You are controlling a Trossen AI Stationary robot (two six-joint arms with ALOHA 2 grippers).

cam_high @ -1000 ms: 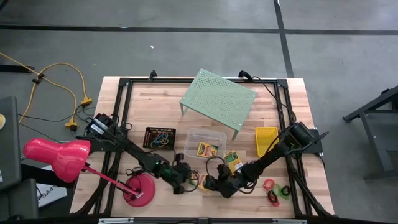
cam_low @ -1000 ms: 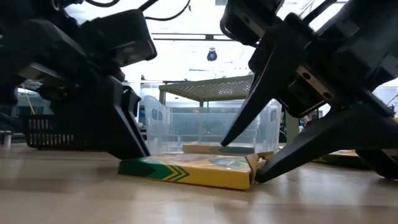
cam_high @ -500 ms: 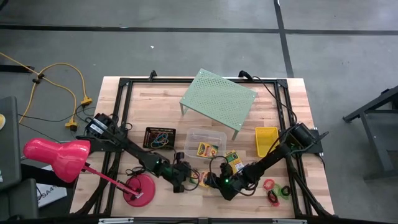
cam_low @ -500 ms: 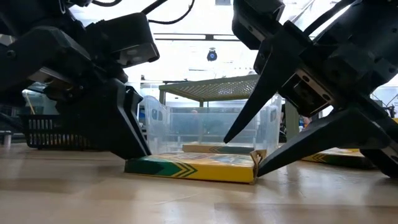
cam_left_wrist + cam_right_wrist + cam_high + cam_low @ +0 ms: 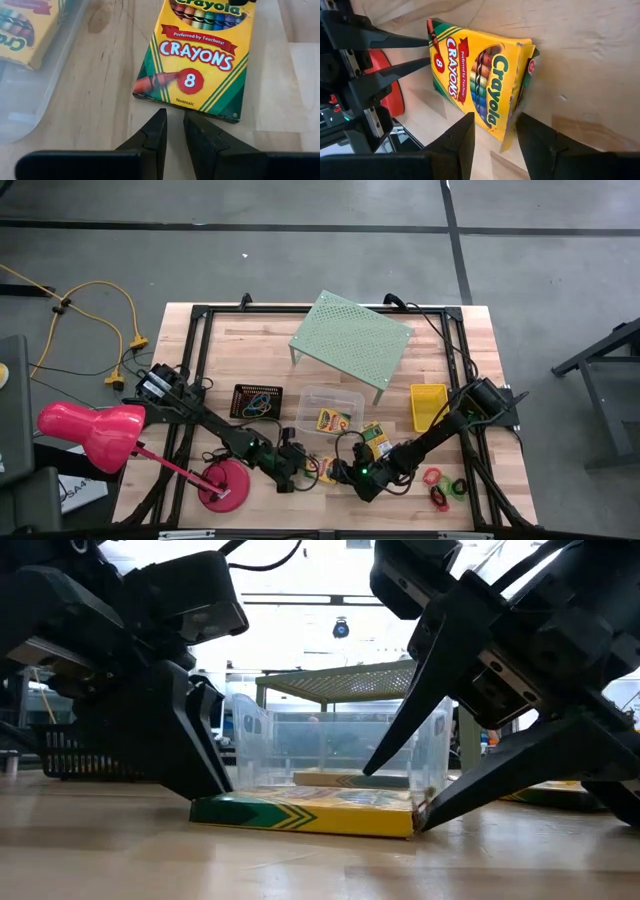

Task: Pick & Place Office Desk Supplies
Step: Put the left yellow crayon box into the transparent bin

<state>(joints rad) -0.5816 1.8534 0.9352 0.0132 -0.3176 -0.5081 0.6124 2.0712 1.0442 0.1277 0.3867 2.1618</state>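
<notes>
Crayon box (image 5: 305, 812): a green-and-yellow card box, lying flat on the table (image 5: 470, 350) near its front edge, between the two grippers. Its face shows crayons and the number 8.
Left gripper (image 5: 173, 127): low at the table, just before the bottom end of the crayon box. Its two fingers (image 5: 152, 137) stand close together with only a narrow gap, and nothing is between them. In the left wrist view the tips stop a little short of the box edge; in the low view they look to meet it, so I cannot tell if they touch.
Right gripper (image 5: 496, 131): at the opposite end of the box, the end with the loose flap. Its fingers are spread apart; the flap end lies just before the gap, one finger reaching over the top of the box and one low at the flap. They are not clamped on the box.
Clear tub (image 5: 333, 406): behind both grippers, with a second crayon box (image 5: 333, 418) inside.
Third crayon box (image 5: 373, 438): on the table beside the right arm, near the tub.
Black mesh tray (image 5: 256, 401): behind the left gripper, with coloured rubber bands in it.
Yellow basket (image 5: 427, 407): well behind the right gripper, near the right arm.
Little rings (image 5: 444, 484): red, green and black, on the table to the outer side of the right gripper.
</notes>
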